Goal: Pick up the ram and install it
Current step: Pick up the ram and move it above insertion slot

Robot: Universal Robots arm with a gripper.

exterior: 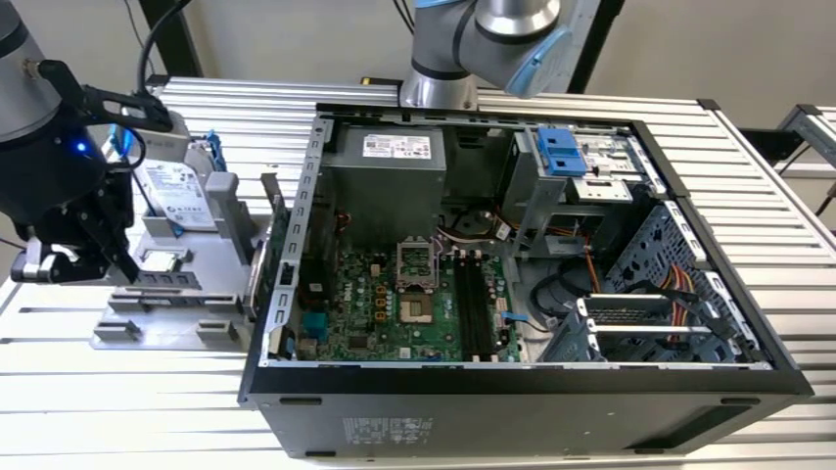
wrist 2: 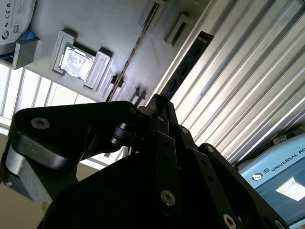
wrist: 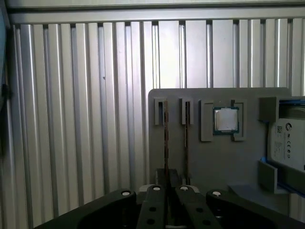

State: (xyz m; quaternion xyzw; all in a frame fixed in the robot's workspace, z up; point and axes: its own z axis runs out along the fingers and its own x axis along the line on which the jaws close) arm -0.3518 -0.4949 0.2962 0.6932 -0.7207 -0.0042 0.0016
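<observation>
1. Black linkage of the gripper (wrist: 169, 180) sits nearest in both wrist views, lined up with the ram. It is clamped on the stick.
2. The ram (wrist: 166, 138) is held on its edge in the air above a grey holder (wrist: 205, 162). Its near end runs right up to the gripper's tip.
3. Just beside it, a second ram stick (wrist: 187, 143) stands parallel in a slot of the holder, between the ram and a processor chip (wrist: 225, 119).
4. The processor chip lies flat in its own recess of the holder. Past the chip, a hard drive (wrist: 287, 143) rests against the holder's far side.
5. Under the holder lies a ribbed aluminium table (wrist: 86, 119), its grooves running parallel to the two sticks.
6. In the exterior view, the gripper and the holder are at the exterior view's left. They are outside an open computer case (exterior: 523, 392), which stands just beside the holder with its open side facing up.
7. Inside the case lies a green motherboard (exterior: 379, 304). Its long black slots (exterior: 473, 304) run side by side, well apart from the ram.
8. Farther back in the case sits a light-blue latch (exterior: 559, 150) on the drive bay. Beyond the case, a grey arm joint (exterior: 471, 39) rises from the table.
</observation>
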